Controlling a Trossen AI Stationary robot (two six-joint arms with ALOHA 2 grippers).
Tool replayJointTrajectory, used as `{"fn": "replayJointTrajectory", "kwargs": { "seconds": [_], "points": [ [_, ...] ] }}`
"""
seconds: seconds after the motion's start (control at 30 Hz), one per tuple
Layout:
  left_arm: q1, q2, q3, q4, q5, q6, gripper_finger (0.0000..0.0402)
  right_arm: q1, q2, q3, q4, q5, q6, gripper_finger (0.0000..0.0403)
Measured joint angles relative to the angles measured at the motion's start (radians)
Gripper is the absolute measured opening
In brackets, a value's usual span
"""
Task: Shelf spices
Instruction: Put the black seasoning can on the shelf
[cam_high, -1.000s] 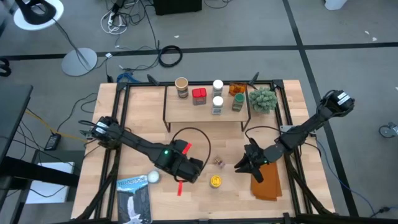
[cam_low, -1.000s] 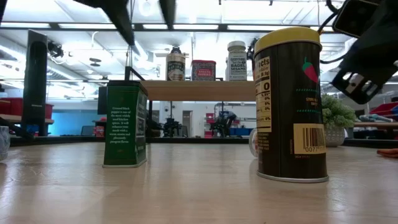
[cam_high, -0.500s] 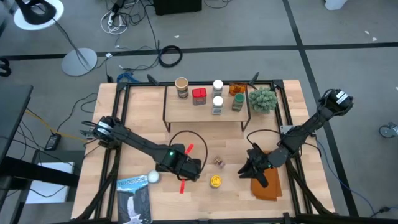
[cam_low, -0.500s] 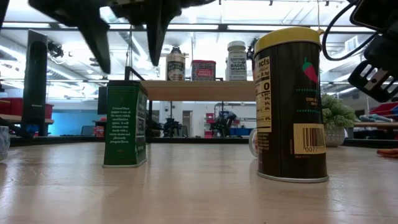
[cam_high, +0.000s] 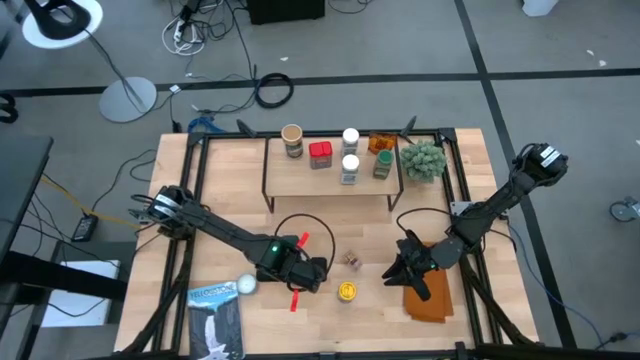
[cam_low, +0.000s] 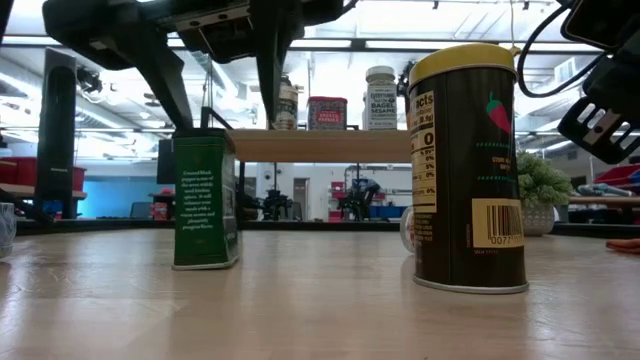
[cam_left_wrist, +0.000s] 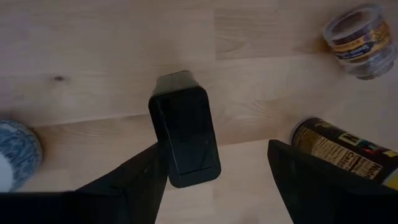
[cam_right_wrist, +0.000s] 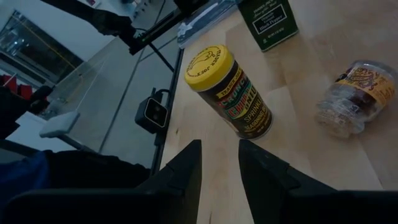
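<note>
A green tin (cam_low: 205, 200) with a dark top (cam_left_wrist: 186, 137) stands upright on the table. My left gripper (cam_left_wrist: 216, 148) is open and straddles it from above, its fingertips at the level of the tin's top (cam_low: 228, 120). To its right stand a yellow-lidded dark jar (cam_high: 346, 291) and, lying on its side, a clear jar (cam_high: 351, 259). My right gripper (cam_high: 393, 270) is open and hovers right of these, pointing at the yellow-lidded jar (cam_right_wrist: 227, 84). The shelf (cam_high: 330, 182) at the far side carries several spice jars on its board. My left gripper comes at the green tin from above, pointing down. One finger (cam_left_wrist: 140, 177) lies against the edge of the tin's top (cam_left_wrist: 160, 146); the other finger (cam_left_wrist: 305, 177) stands apart from it, beside the yellow-lidded jar. The tin rests on the table by its base.
An orange folded cloth (cam_high: 430, 300) lies under the right arm near the near edge. A blue-and-white booklet (cam_high: 215, 320) and a small white-and-blue round thing (cam_high: 245, 285) lie at the near left. A small green plant (cam_high: 423, 160) stands at the shelf's right end.
My left gripper has come down from above the green tin until its open fingers stand on either side of the tin's top. The tin has turned a little on the table, still upright. My right gripper has moved slightly toward the table's near edge.
</note>
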Motion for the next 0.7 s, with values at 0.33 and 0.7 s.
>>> {"fn": "replayJointTrajectory", "kwargs": {
  "seconds": [0.33, 0.7],
  "points": [
    [-0.007, 0.007, 0.03, -0.024, -0.024, 0.009, 0.028, 0.0, 0.0, 0.0, 0.002, 0.0, 0.0, 0.0107],
    [-0.007, 0.008, 0.035, -0.044, -0.027, 0.027, 0.028, 0.0, 0.0, 0.0, 0.002, 0.0, 0.0, 0.0107]
  ]
}}
